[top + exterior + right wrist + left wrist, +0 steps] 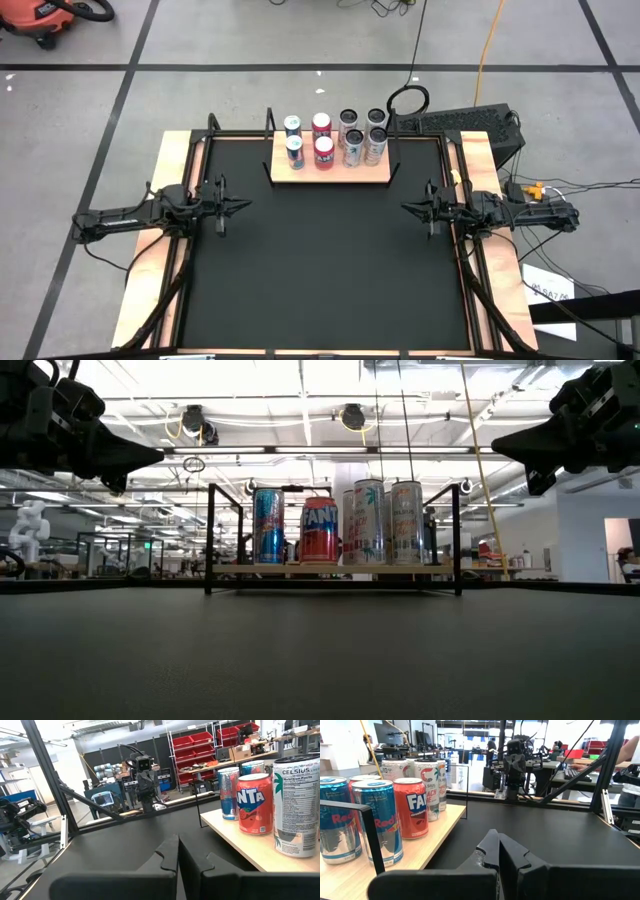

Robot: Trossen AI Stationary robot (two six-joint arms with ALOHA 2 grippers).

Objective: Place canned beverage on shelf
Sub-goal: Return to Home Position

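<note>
The shelf sits at the upper centre of the high view. It carries eight cans in two rows: blue cans at its left, red Fanta cans next, silver cans at its right. The left end effector hangs mid-left and the right end effector mid-right, both pinched closed, empty and well apart from the shelf. The likeliest mishap is an arm sweeping toward the shelf's black brackets, which could jolt the closely packed cans over.

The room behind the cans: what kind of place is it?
Probably a robotics lab or workshop: red storage bins fill racks, desks hold gear, and strip lights run overhead.
</note>
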